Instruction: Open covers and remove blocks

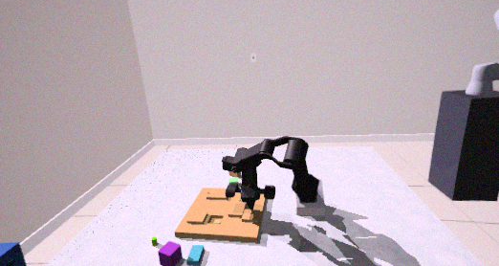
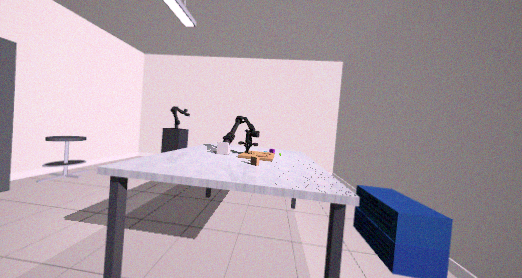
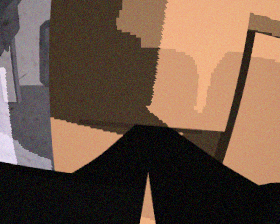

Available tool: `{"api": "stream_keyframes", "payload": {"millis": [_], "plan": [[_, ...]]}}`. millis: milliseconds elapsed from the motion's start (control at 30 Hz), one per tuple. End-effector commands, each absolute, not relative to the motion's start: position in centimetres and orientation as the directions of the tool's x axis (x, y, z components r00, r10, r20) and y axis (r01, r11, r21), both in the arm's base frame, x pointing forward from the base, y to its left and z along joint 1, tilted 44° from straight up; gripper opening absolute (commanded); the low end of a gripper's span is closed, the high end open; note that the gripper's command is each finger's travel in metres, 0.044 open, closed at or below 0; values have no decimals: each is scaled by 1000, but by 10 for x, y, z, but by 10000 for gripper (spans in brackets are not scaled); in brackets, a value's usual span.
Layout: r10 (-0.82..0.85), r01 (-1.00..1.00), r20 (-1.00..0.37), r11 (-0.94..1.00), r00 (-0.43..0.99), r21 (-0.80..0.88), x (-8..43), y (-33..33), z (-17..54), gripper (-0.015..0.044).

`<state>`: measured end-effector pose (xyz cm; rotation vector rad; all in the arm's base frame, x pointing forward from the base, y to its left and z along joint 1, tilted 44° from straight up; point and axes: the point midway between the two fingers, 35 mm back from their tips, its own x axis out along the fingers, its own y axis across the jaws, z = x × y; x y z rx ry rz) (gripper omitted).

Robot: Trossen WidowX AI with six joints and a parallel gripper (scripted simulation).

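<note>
From the top, the gripper (image 1: 251, 206) (image 3: 149, 131) points down at the puzzle board (image 1: 217, 231) (image 2: 248, 156) (image 3: 186, 90), over the side nearer the arm's base. Its fingers are together with nothing between them, probably so the closed tips can push a cover rather than grasp it. A purple cube (image 1: 170, 254) (image 2: 272, 151) and a teal block (image 1: 195, 254) lie off the board, perhaps set aside from it; I cannot tell whether they came from wells.

In the exterior view, the board lies flat on the bench (image 2: 200, 176), with a brown block (image 2: 255, 161) beside it.

The wrist view shows the closed tips over tan wood; contact with a cover cannot be confirmed.
</note>
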<state>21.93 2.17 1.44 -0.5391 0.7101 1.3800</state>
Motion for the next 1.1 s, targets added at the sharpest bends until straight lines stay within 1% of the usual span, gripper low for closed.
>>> {"api": "stream_keyframes", "payload": {"millis": [0,1067], "plan": [[690,-990,-723,129,48,58,221,26,19,0],[691,-990,-721,129,48,58,225,48,40,0]]}}
